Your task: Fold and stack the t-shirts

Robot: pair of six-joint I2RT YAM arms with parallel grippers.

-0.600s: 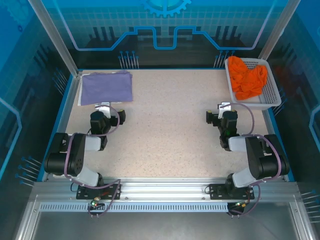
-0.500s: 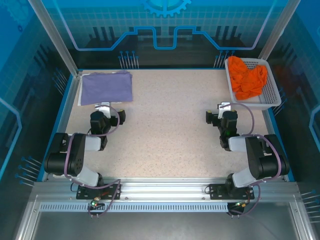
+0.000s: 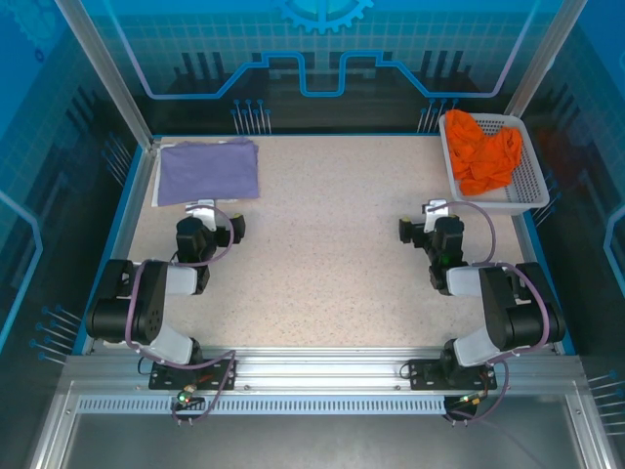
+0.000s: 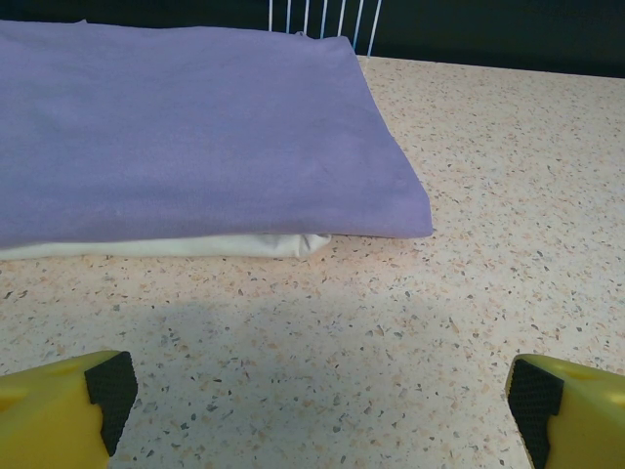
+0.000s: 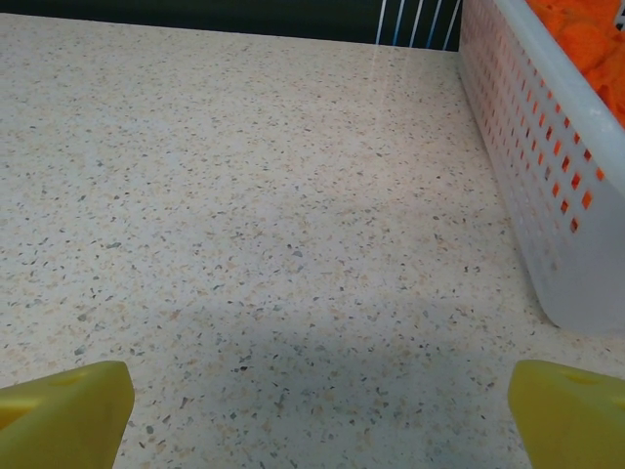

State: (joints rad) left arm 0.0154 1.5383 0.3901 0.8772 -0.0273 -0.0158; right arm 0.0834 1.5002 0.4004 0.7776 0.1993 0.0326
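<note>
The purple t-shirt (image 3: 208, 171) lies folded flat at the far left corner of the bench (image 3: 322, 254), on top of a folded white cloth (image 4: 195, 244) that peeks out under its near edge. The orange t-shirt (image 3: 481, 151) sits in a crumpled heap inside the white basket (image 3: 508, 204) at the far right corner. The two shirts are well apart. The left gripper (image 3: 200, 209) sits low on the left side, near the purple t-shirt but not touching it, and its yellow fingers (image 4: 59, 405) are wide apart with nothing between them. The right gripper (image 3: 436, 208) sits low on the right side, just beside the basket's near end, and its fingers (image 5: 63, 415) are wide apart too, holding nothing
</note>
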